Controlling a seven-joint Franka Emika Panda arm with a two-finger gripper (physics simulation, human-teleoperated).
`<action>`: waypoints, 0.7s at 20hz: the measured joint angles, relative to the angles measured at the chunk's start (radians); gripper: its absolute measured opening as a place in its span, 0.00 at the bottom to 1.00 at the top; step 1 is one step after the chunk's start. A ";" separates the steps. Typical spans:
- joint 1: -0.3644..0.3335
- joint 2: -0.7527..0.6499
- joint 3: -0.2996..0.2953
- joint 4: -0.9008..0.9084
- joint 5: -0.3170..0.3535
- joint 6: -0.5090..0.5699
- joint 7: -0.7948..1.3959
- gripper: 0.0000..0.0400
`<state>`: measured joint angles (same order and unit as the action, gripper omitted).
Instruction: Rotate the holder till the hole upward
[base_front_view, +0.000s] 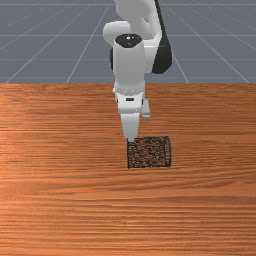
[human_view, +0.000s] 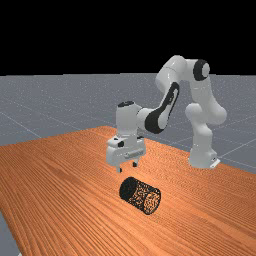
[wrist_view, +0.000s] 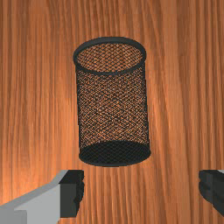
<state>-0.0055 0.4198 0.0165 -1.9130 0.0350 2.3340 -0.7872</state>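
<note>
The holder, a black mesh cylinder (base_front_view: 149, 152), lies on its side on the table. Its open rim points to the front view's right, and its dark closed base is at the left end. In the far view the gripper (human_view: 127, 167) hangs above the table near the base end of the holder (human_view: 140, 195). Seen from the wrist, the fingers of the gripper (wrist_view: 141, 190) stand wide apart with only wood between them. The holder (wrist_view: 113, 105) lies beyond them, base nearer and ringed hole farther away, not touched by either finger.
The orange-brown table (base_front_view: 60, 200) carries the holder and spreads widely around it. The arm's base (human_view: 202, 159) stands at the far view's right, with the arm's links raised above the table.
</note>
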 joint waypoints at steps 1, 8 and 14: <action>0.008 0.001 0.004 0.001 0.002 0.000 0.010 0.98; 0.076 0.019 0.056 0.025 0.037 0.003 0.103 1.00; 0.199 0.060 0.046 0.093 -0.019 -0.018 0.340 1.00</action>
<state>0.1938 0.4799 0.0622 -1.8197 0.0163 2.3164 -0.4475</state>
